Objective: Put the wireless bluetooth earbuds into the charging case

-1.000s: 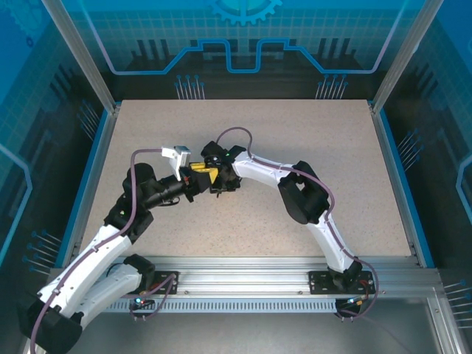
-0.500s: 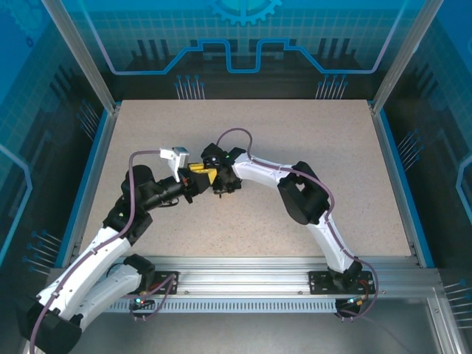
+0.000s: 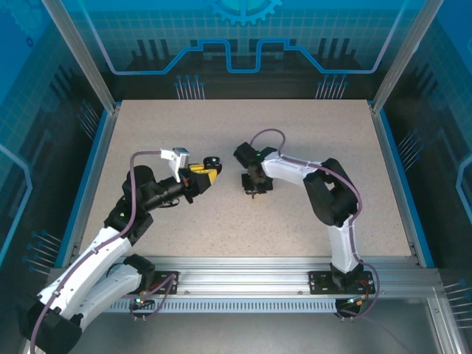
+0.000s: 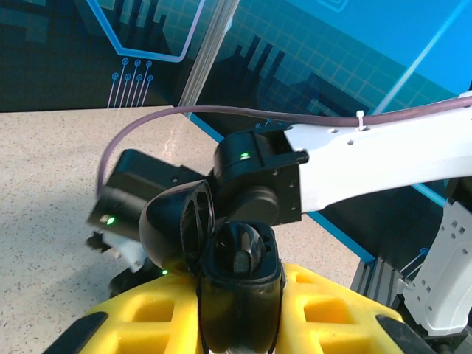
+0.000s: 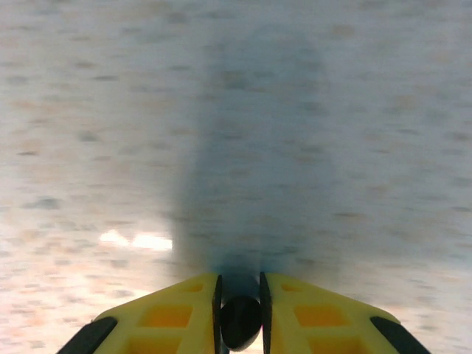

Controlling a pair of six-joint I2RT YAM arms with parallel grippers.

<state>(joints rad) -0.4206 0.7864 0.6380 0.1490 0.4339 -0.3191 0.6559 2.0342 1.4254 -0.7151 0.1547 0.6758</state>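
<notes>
The speckled table (image 3: 310,140) lies bare around my two arms, which meet near its middle with a clear gap between the wrists.

I judge the step in hand to be carrying one earbud low over the table, away from the case. The pick looks done, the insertion not yet.

My left gripper (image 3: 209,172) is raised off the table, its yellow fingers clamped on the black charging case (image 4: 240,295). The case stands upright in them with its lid (image 4: 181,225) swung open to the side and the well facing up. The well is dark, and I cannot tell whether a bud already sits in it.

My right gripper (image 3: 254,187) hangs low over the table, well apart from the case. In its wrist view the two yellow fingers are nearly together, pinching a small rounded black thing that I take for a black earbud (image 5: 241,321). The tabletop beyond it is blurred.

The next move calls for keeping the right gripper low, bringing it further right from the case and opening it. The left must hold the case steady. The bud is tiny and smooth, so it could slip or twist in the pinch.
</notes>
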